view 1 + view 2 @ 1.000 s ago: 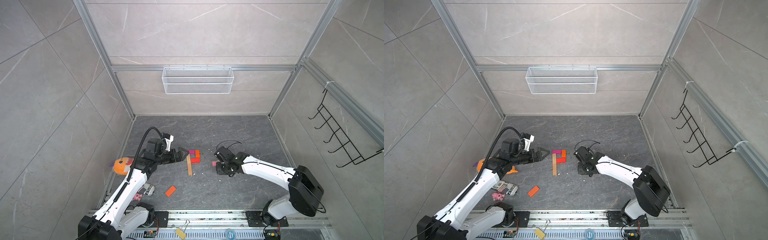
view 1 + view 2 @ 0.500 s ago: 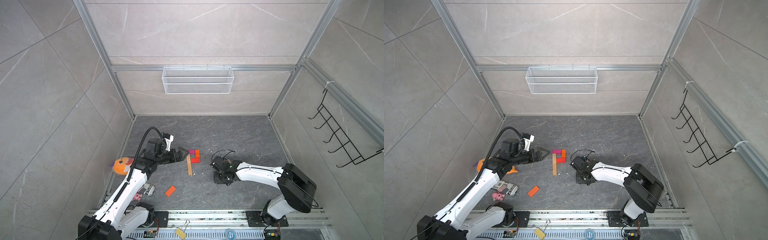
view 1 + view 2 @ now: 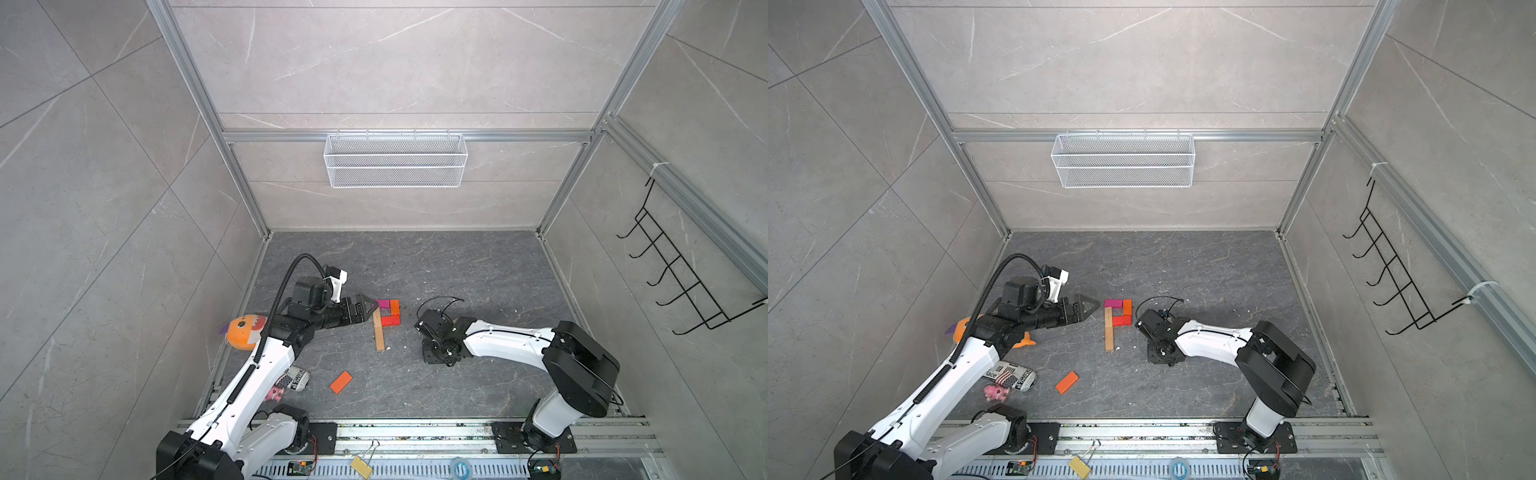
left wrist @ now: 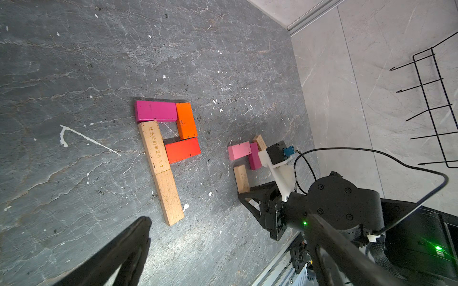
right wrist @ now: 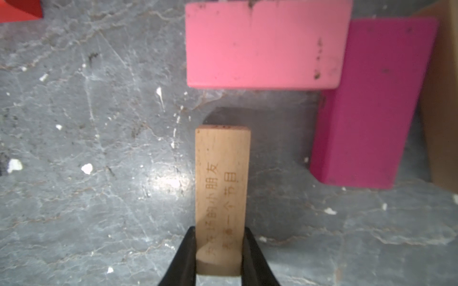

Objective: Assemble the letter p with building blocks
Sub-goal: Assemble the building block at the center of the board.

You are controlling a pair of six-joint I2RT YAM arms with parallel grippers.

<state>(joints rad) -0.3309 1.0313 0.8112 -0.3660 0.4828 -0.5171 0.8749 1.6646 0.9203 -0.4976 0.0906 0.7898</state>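
Observation:
A letter p (image 3: 384, 318) lies mid-floor: tan stem (image 4: 161, 170), magenta block (image 4: 155, 111), orange block (image 4: 186, 120), red block (image 4: 182, 149). To its right lie a light pink block (image 5: 262, 45), a magenta block (image 5: 371, 104) and a tan block (image 4: 260, 142). My right gripper (image 5: 219, 231) is shut on a tan engraved block (image 5: 221, 188) just below the pink one, low at the floor; whether it touches, I cannot tell. My left gripper (image 3: 376, 305) hovers open left of the letter, holding nothing. A loose orange block (image 3: 341, 381) lies nearer the front.
An orange plush fish (image 3: 243, 332), a striped pouch (image 3: 296, 378) and a pink toy (image 3: 275, 392) sit by the left arm. On the back wall hangs a wire basket (image 3: 395, 160), on the right wall a black hook rack (image 3: 681, 282). A metal rail (image 3: 415, 432) runs along the front.
My right gripper has shifted a little toward the front with the tan block, and its arm has swung in closer. The left arm has not moved.

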